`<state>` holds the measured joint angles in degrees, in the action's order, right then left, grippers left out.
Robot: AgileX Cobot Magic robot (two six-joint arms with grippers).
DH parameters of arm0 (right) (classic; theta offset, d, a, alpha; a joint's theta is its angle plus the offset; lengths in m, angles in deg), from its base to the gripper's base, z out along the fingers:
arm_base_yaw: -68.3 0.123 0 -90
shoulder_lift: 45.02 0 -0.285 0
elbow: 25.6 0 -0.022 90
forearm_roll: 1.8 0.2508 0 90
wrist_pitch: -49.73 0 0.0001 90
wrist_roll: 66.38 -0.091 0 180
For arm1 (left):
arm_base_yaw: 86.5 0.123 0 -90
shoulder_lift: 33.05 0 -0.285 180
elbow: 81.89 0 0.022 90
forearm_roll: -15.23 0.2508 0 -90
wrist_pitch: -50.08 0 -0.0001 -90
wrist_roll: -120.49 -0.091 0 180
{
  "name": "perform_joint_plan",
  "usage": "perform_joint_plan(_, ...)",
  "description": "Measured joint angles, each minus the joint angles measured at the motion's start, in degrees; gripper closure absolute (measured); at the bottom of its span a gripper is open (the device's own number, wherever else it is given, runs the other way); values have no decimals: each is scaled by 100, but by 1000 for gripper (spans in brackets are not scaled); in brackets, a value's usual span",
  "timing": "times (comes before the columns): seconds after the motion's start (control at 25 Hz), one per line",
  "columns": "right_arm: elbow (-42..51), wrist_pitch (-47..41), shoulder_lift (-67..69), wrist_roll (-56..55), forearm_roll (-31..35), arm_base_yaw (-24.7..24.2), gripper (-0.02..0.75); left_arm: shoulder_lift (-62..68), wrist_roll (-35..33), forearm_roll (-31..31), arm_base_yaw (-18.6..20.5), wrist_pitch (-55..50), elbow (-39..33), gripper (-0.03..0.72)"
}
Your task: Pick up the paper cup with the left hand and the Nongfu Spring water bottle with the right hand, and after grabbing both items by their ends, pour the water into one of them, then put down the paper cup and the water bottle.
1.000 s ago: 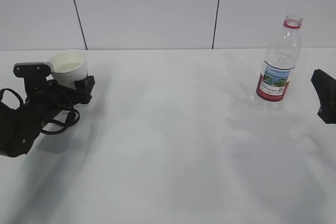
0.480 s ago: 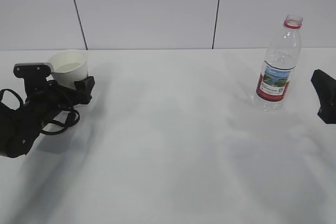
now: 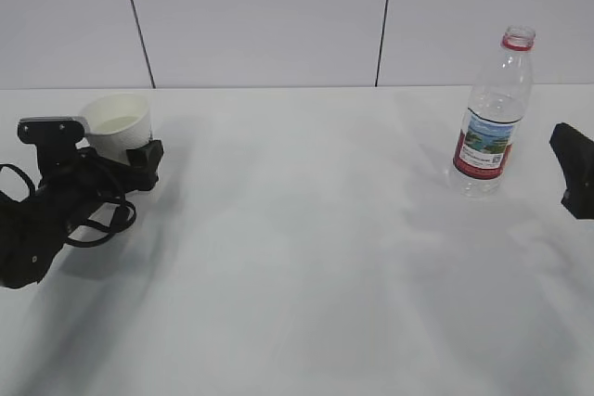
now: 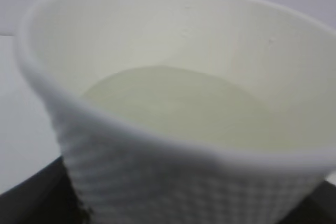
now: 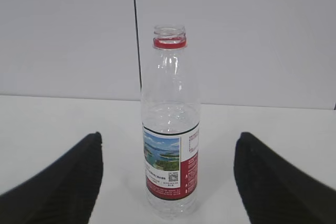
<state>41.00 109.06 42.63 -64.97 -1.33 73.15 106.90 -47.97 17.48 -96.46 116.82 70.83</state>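
My left pincer (image 3: 116,147), jaws wide around the paper cup (image 3: 119,124) on the bench (image 3: 297,257), has slid slightly leftward. My right pincer (image 5: 168,182) stays wide, the Nongfu Spring water bottle (image 5: 170,124) upright just ahead, unmoved.

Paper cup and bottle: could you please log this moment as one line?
paper cup: upright on table, between left claw fingers | bottle: upright, uncapped, untouched | right claw: open, short of bottle
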Motion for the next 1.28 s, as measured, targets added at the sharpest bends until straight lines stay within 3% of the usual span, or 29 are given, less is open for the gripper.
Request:
perform_joint_plan(0.4, 0, 0, 0, 0, 0, 0, 152, -3, 110, 58, 0, -21, -34, -3)
perform_joint_plan(1.28, 0, -13, 0, 0, 0, 0, 152, -58, 243, 261, 0, -77, -289, 4)
